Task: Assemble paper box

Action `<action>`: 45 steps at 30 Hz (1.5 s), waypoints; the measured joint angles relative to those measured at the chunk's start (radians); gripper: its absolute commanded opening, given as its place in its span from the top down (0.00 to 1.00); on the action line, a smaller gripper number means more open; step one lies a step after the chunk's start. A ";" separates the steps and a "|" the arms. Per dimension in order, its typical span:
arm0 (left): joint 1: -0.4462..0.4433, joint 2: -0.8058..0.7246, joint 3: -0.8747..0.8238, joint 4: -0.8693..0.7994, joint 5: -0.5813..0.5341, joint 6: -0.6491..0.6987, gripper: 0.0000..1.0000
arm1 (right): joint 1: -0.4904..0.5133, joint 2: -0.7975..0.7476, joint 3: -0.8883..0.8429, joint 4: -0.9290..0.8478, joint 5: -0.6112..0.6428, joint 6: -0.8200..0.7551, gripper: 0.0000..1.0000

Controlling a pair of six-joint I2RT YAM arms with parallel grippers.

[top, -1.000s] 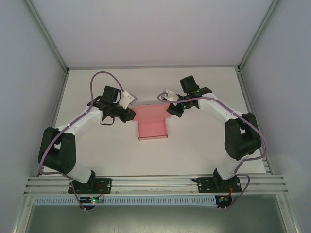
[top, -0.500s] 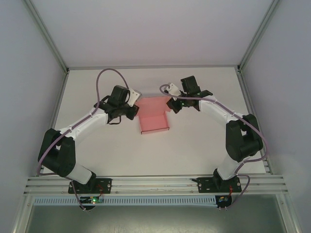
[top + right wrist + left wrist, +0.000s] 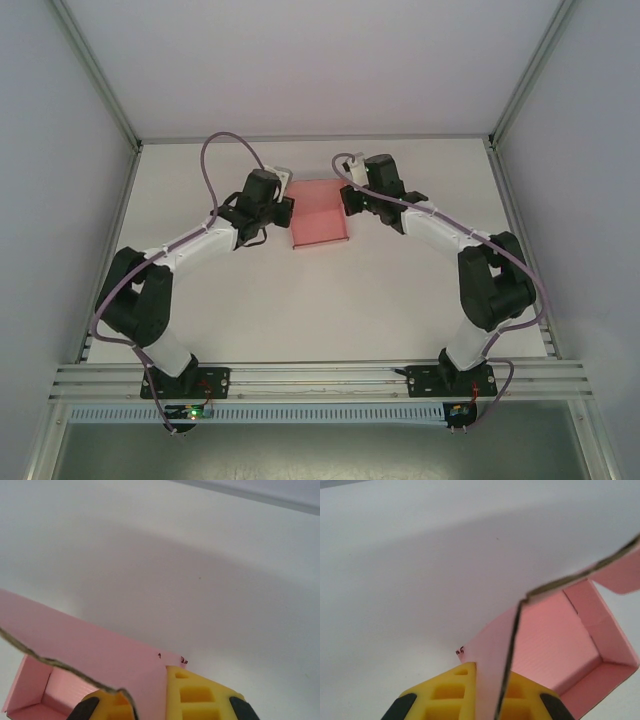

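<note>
Pink paper box (image 3: pixel 318 215), partly folded with walls raised, sits on the white desk (image 3: pixel 400 290) at upper centre of the overhead frame. Left fingers (image 3: pixel 445 696) are clamped on the left flap of its lid. Right fingers (image 3: pixel 196 696) are clamped on the right flap of its lid.

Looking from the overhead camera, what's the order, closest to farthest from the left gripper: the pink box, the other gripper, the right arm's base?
From the left gripper:
1. pink box, right beside it, its lid's left flap gripped.
2. right gripper, across the box, on its right side.
3. right arm's base, far off at the near right edge.
</note>
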 measured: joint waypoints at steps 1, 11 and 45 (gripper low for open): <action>0.000 0.004 0.000 0.011 -0.006 -0.018 1.00 | 0.007 0.000 -0.010 0.020 0.018 0.023 1.00; -0.010 0.050 -0.012 0.183 -0.129 -0.218 1.00 | 0.068 0.014 -0.078 0.230 0.155 0.257 1.00; -0.058 0.065 -0.364 0.668 -0.145 -0.197 1.00 | 0.177 0.006 -0.425 0.676 0.347 0.279 1.00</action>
